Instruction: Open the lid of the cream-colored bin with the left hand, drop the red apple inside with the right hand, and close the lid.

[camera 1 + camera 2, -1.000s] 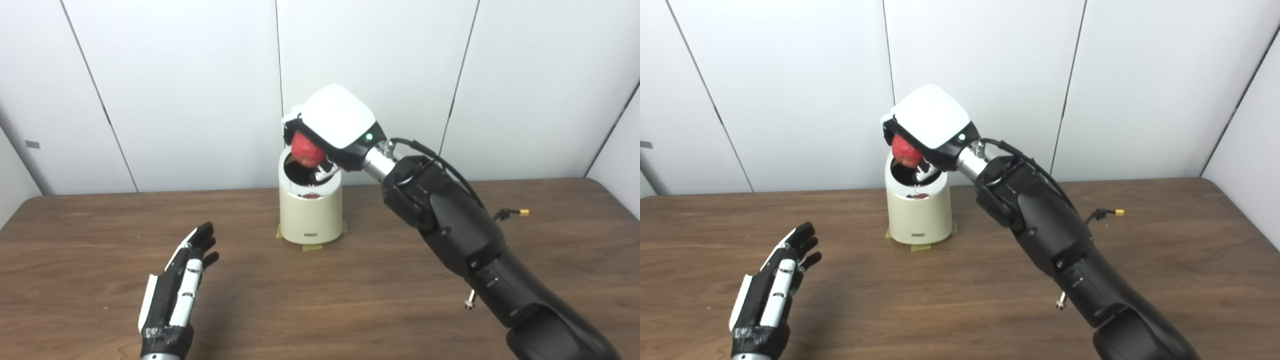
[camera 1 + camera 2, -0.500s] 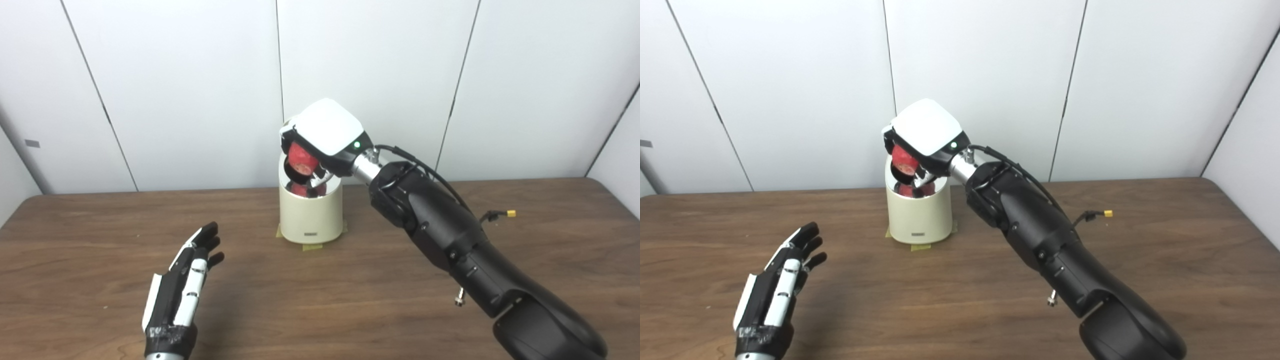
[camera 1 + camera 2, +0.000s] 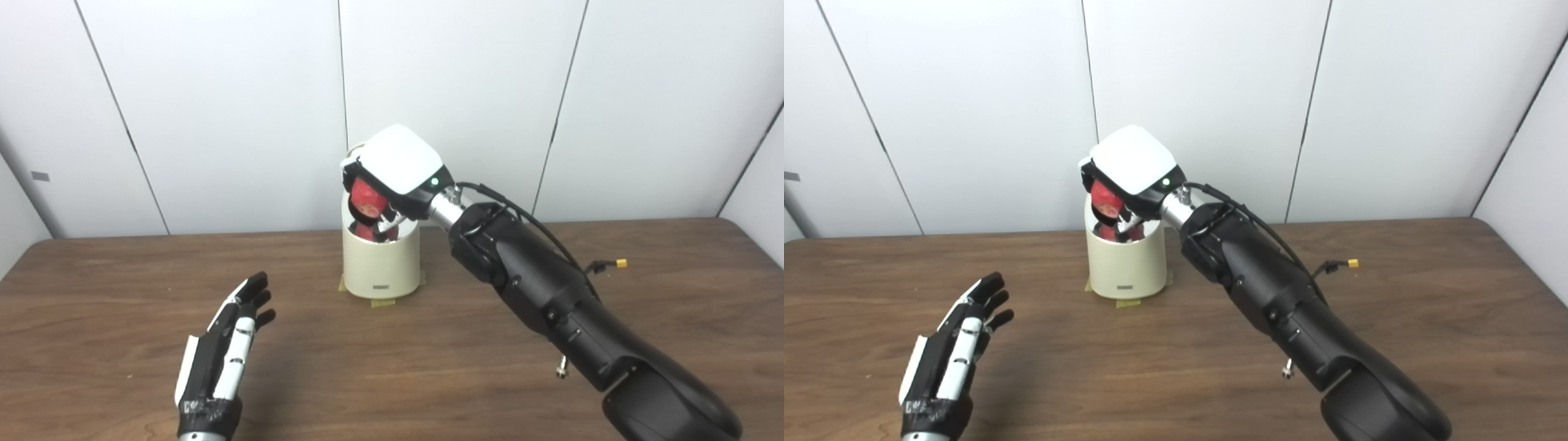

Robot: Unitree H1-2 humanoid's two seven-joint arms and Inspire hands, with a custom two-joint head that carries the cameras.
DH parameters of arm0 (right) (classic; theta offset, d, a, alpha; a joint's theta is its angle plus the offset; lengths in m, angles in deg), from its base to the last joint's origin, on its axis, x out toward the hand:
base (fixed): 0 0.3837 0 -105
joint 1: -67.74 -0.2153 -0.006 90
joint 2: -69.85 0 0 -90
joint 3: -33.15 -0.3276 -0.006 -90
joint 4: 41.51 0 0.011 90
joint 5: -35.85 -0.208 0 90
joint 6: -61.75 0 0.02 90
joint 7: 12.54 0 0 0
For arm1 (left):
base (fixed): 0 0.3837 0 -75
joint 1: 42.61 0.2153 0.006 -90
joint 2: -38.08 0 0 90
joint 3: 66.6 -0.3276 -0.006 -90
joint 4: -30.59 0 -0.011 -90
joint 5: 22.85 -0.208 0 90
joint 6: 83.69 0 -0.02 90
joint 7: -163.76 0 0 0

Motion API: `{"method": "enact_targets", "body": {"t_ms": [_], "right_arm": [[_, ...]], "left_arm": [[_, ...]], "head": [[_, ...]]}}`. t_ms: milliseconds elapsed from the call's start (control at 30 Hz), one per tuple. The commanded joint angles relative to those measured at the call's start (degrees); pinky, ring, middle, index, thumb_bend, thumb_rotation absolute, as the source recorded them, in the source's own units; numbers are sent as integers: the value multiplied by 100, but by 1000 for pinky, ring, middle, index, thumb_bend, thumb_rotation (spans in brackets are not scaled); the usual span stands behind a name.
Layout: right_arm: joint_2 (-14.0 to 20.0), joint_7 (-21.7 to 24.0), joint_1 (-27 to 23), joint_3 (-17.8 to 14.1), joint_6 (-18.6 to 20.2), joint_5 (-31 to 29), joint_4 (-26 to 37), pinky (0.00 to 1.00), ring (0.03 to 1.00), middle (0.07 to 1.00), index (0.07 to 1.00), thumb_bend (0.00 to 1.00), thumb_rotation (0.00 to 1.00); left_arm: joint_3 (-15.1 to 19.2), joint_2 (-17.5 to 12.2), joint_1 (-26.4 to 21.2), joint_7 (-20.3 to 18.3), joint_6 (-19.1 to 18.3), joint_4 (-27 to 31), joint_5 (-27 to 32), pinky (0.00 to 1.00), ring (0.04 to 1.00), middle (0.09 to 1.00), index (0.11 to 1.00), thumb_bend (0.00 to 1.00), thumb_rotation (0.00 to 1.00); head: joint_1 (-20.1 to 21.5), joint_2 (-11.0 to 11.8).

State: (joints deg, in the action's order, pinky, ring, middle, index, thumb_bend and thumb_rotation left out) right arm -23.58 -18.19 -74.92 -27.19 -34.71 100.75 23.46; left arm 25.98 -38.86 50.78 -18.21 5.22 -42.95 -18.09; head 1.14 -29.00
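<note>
While gripping red apple [image 3: 367, 195], right hand [image 3: 395, 171] over open cream-colored bin [image 3: 381, 262].
Firm, smooth, bruisable; release low. Left hand [image 3: 223, 352] at 7 o'clock, spread, empty.

Right hand [image 3: 392, 180]: raised, palm down, fingers curled tight in a grasp.
Left hand [image 3: 223, 352]: low, fingers straight, spread, holding nothing.
</note>
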Motion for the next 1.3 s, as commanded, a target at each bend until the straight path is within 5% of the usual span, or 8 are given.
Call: {"method": "enact_targets", "body": {"t_ms": [0,767,800,867,1267], "right_arm": [[142,204,-166,-64,244,-16,182,348,484,580,430,491,0],[168,556,-93,-29,543,51,485,508,656,728,488,523,130],[168,579,-90,-25,555,59,497,513,664,735,540,757,75],[170,646,-87,-10,592,95,523,524,684,754,604,951,38],[159,906,-30,-6,788,131,651,596,785,851,765,1000,52]], "left_arm": [[-13,37,-6,18,162,163,5,853,908,913,865,227,695],[-3,11,23,-17,89,215,82,853,907,907,864,241,685],[-5,10,23,-13,86,217,66,850,905,905,863,240,685],[-2,12,25,-5,75,222,57,851,904,904,863,241,683],[2,27,32,-5,67,230,88,854,903,903,860,245,664]], "head": [[8,-7],[36,-36],[36,-36],[42,-34],[41,-46]]}}
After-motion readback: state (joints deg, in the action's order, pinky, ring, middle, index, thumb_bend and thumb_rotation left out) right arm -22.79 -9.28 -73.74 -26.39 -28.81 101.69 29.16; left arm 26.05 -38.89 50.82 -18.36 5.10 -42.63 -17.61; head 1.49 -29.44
